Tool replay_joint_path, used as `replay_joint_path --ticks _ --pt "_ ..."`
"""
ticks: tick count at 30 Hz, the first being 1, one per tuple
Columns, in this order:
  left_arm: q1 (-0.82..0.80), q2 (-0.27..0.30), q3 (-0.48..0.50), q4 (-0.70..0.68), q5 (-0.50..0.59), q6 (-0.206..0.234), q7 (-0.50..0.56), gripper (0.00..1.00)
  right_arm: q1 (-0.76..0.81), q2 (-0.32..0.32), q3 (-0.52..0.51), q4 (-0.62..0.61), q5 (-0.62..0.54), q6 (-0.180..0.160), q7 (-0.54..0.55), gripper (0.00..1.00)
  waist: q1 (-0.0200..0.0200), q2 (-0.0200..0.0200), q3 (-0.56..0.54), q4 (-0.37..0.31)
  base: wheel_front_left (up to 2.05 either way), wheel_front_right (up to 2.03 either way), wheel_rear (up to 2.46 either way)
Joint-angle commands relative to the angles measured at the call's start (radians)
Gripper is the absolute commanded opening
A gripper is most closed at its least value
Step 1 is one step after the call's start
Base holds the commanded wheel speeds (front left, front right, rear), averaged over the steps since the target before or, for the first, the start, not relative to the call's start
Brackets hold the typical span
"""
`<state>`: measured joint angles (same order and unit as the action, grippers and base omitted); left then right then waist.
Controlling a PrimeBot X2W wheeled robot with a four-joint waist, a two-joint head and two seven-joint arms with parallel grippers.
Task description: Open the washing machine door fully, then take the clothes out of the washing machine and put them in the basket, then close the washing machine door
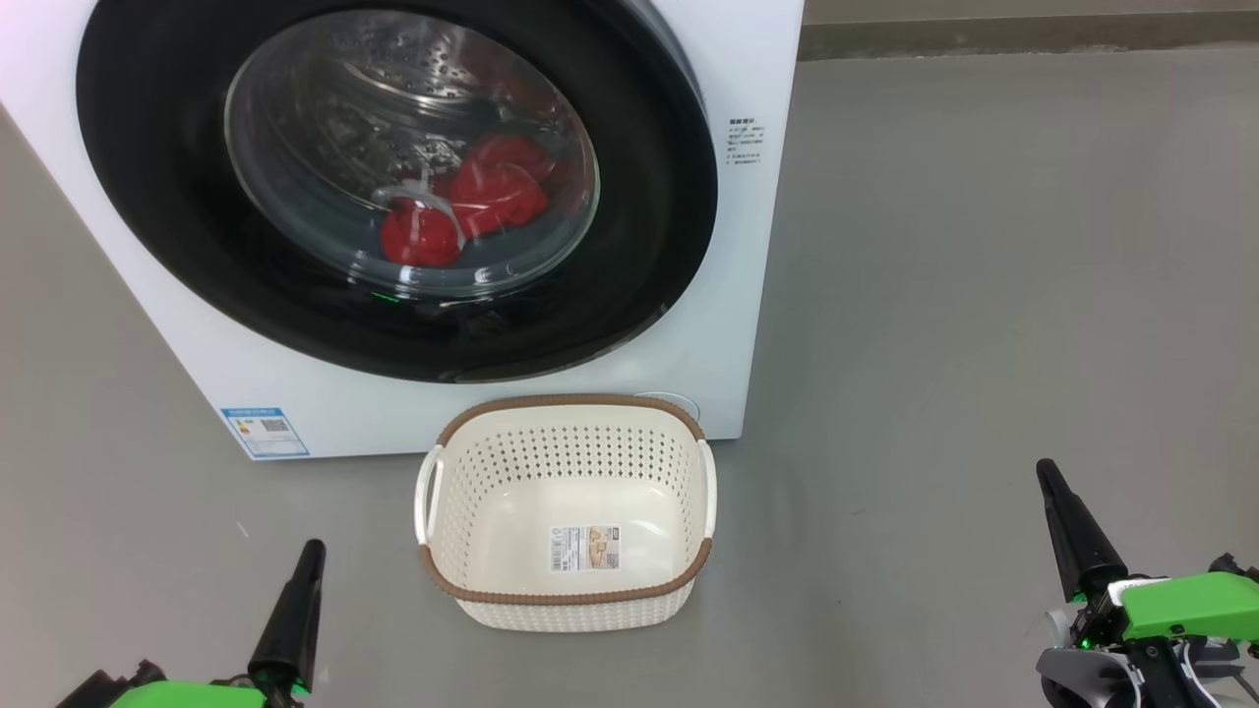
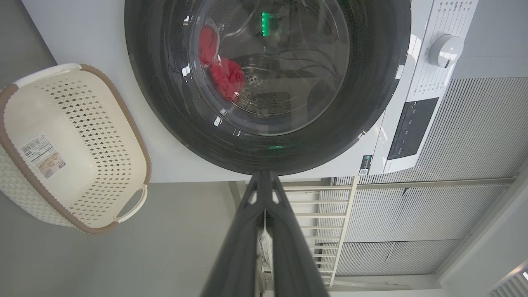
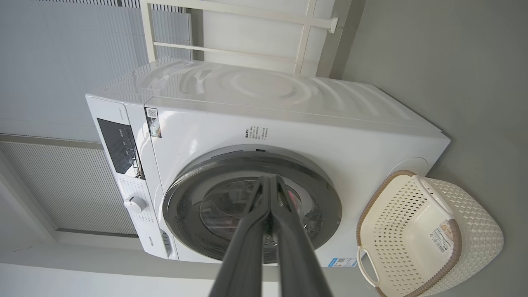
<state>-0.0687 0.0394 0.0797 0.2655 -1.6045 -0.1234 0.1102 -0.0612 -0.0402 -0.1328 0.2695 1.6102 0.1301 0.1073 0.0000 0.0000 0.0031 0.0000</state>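
**Left edge, head view.** My left claw (image 1: 307, 565) sits low in the frame. Its fingers are pressed together into one dark spike and hold nothing. The spike tilts slightly right and points up the view toward the washing machine (image 1: 748, 295). The frame edge cuts off the arm behind it, leaving a strip of green casing (image 1: 187, 694).

**Washing machine.** Its top is cut off in the head view. A blue label (image 1: 264, 431) sits at the lower left corner of its front. The washing machine door (image 1: 649, 246) stands slightly ajar, its right side a little off the front, and faces me, with its upper rim out of frame. Through the glass window (image 1: 325, 128) the clothes (image 1: 492, 192) show as red lumps with a white band. They lie low in the steel drum, right of centre. The curved glass warps them, so I cannot tell how many garments there are. The left wrist view shows the control dial (image 2: 443, 50).

**Basket** (image 1: 566, 405). It stands on the grey floor (image 1: 984, 295) before the right half of the machine's lower front, opening upward. Its long axis runs left to right, with a handle at each end and a paper label (image 1: 585, 547) on its bottom. The far rim overlaps the machine front, and I cannot tell whether they touch.

**Right edge.** My right claw (image 1: 1050, 484) is likewise pinched into a single spike and empty. It tilts slightly left, pointing up the view, over bare floor and well apart from the basket. Its wrist, with the green cover (image 1: 1190, 602), is cut off at the corner.
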Motion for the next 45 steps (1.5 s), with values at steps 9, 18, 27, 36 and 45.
replay_joint_path --ticks 9,18,27,36,45 --pt "-0.039 0.011 0.034 -0.021 -0.004 -0.007 0.003 0.0 -0.047 -0.01 0.019 -0.025 -0.002 0.001 0.006 0.0 0.0 0.0 0.0 0.0 0.0 0.0 0.0" --pt "-0.039 0.011 0.034 -0.021 -0.004 -0.007 0.003 0.0 -0.047 -0.01 0.019 -0.025 -0.002 0.001 0.006 0.0 0.0 0.0 0.0 0.0 0.0 0.0 0.0" --pt "-0.039 0.011 0.034 -0.021 -0.004 -0.007 0.003 0.0 -0.047 -0.01 0.019 -0.025 -0.002 0.001 0.006 0.0 0.0 0.0 0.0 0.0 0.0 0.0 0.0" --pt "-0.039 0.011 0.034 -0.021 -0.004 -0.007 0.003 0.0 -0.047 -0.01 0.019 -0.025 -0.002 0.001 0.006 0.0 0.0 0.0 0.0 0.0 0.0 0.0 0.0" --pt "-0.039 0.011 0.034 -0.021 -0.004 -0.007 0.003 0.0 -0.047 -0.01 0.019 -0.025 -0.002 0.001 0.006 0.0 0.0 0.0 0.0 0.0 0.0 0.0 0.0"
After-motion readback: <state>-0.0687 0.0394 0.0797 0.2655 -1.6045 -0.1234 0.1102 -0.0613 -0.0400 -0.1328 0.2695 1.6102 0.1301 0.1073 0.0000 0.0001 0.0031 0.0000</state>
